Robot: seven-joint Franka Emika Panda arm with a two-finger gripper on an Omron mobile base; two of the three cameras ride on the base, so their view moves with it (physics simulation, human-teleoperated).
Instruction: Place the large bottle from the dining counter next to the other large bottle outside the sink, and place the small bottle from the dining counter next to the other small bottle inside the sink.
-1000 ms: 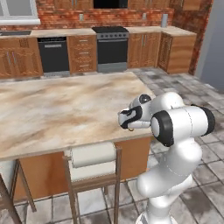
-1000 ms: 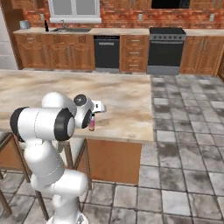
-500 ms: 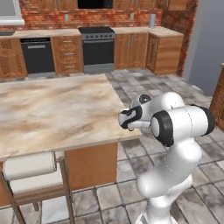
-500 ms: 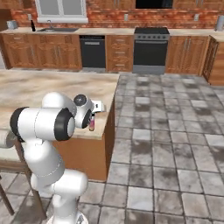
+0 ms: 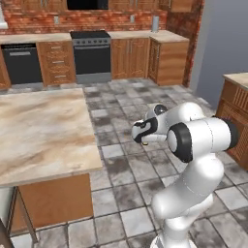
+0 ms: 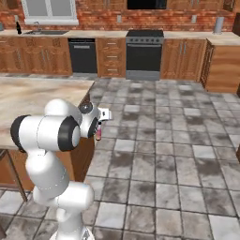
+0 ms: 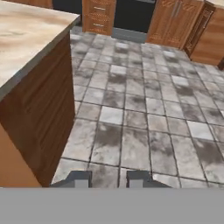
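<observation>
The arm is folded in tight, with the tool [image 6: 98,131] hanging just off the corner of the island surface [image 6: 33,96], out over the grey tiled floor [image 6: 168,154]. The jaws stand narrow, and pinched between them is the small bottle [image 6: 98,133], a little tan-reddish sliver poking down below the fingers. From the left side the tool [image 5: 143,140] shows the same thing, a speck of amber at its underside, above the tiles and beside the stone edge of the island surface [image 5: 38,131]. Looking along the hand, the two dark fingertips [image 7: 81,179] sit close together with floor beyond them, and the wooden flank of the island surface [image 7: 30,105] is on the left. Far off on the back wall is the sink [image 6: 47,33] under the window, and the other large bottle [image 6: 18,27] stands black and upright just beside it.
</observation>
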